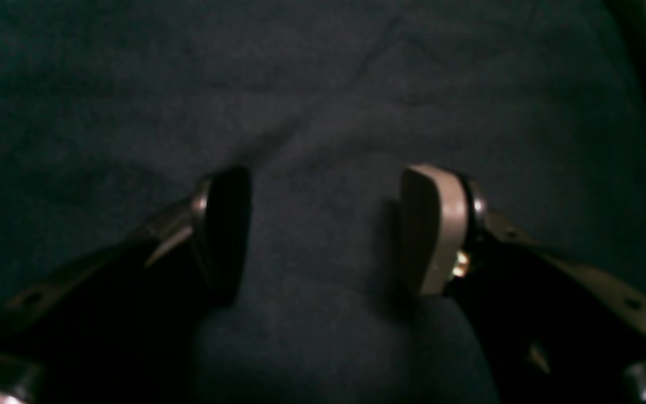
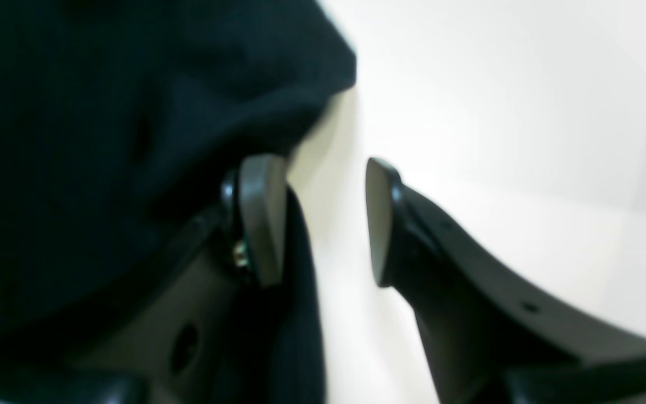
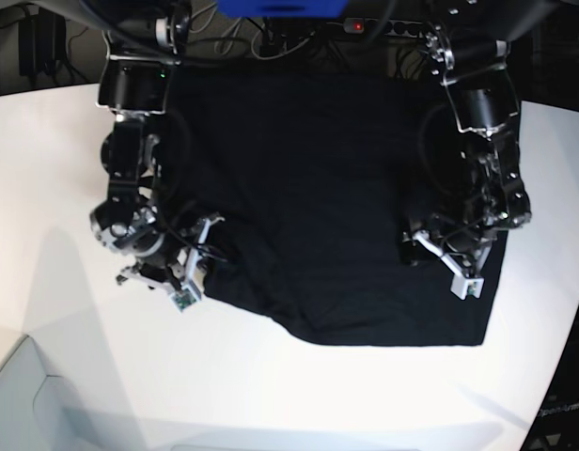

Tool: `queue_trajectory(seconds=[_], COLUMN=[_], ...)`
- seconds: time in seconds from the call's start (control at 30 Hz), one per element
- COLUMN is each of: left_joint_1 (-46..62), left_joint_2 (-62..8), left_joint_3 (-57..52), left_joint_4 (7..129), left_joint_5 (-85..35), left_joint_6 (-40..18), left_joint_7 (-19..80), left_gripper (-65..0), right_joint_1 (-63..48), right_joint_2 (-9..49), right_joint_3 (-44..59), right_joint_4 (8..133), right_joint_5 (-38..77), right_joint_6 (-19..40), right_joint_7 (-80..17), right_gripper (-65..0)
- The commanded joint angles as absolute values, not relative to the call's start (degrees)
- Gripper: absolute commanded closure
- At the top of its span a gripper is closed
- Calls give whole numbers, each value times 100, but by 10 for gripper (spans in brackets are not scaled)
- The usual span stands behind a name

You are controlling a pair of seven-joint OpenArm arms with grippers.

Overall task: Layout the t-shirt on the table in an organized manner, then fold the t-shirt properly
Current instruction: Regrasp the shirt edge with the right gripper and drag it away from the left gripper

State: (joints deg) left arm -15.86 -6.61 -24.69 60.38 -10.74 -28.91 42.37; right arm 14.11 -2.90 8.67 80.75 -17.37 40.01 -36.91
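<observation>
The black t-shirt [image 3: 308, 207] lies spread on the white table [image 3: 64, 357], wrinkled, with its lower edge slanting. Its neck label and patch do not show. My left gripper [image 3: 430, 254] is open low over the shirt's right part; in the left wrist view the gripper [image 1: 328, 224] has only black cloth [image 1: 323, 84] between its fingers. My right gripper [image 3: 197, 263] is open at the shirt's left edge. In the right wrist view the gripper [image 2: 320, 219] has one finger against the cloth [image 2: 104, 112] and the gap over bare table [image 2: 497, 112].
Cables and a power strip [image 3: 383, 26] run along the back behind the shirt, with a blue object [image 3: 280, 7] at the top. The table's curved edge [image 3: 17, 362] runs at the lower left and another edge at the lower right [image 3: 567, 376].
</observation>
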Motion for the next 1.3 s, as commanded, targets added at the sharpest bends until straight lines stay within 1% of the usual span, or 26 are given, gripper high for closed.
queue_trajectory(seconds=[0.0, 0.2, 0.33, 0.53, 0.7, 0.87, 1.1, 1.17, 1.27], left_joint_1=[-1560, -1552, -1552, -1552, -1552, -1552, -1552, -1552, -1552], left_joint_2=[-681, -681, -681, -673, -673, -673, -673, -673, -673], left_joint_3=[-2475, -2475, -2475, -2475, -2475, -2475, -2475, -2475, -2475], left_joint_4=[6035, 6035, 6035, 6035, 6026, 6026, 6026, 6026, 6026], left_joint_5=[-857, -857, -857, -857, -857, -857, -857, -857, -857], left_joint_6=[-2756, -2756, -2765, -2774, -2782, -2782, -2782, -2782, -2782], left_joint_7=[4558, 4558, 4558, 4558, 4558, 4558, 4558, 4558, 4558], left_gripper=[-414, -414, -414, -414, -414, -414, -414, -414, -414], right_joint_1=[1543, 1552, 1552, 1385, 1288, 1297, 1288, 1288, 1279], right_joint_2=[-347, -444, -409, -330, -356, -330, -321, -321, -321], right_joint_3=[884, 892, 884, 831, 822, 857, 813, 813, 813], right_joint_4=[8180, 8514, 8796, 9095, 8840, 8303, 8207, 8207, 8040], right_joint_5=[-1675, -1675, -1675, -1675, -1675, -1675, -1675, -1675, -1675], right_joint_6=[4000, 4000, 4000, 4000, 4000, 4000, 4000, 4000, 4000], right_joint_7=[-3486, -3020, -2985, -3108, -3424, -3415, -3442, -3459, -3459], right_gripper=[-231, -230, -232, -284, -291, -291, -286, -273, -195])
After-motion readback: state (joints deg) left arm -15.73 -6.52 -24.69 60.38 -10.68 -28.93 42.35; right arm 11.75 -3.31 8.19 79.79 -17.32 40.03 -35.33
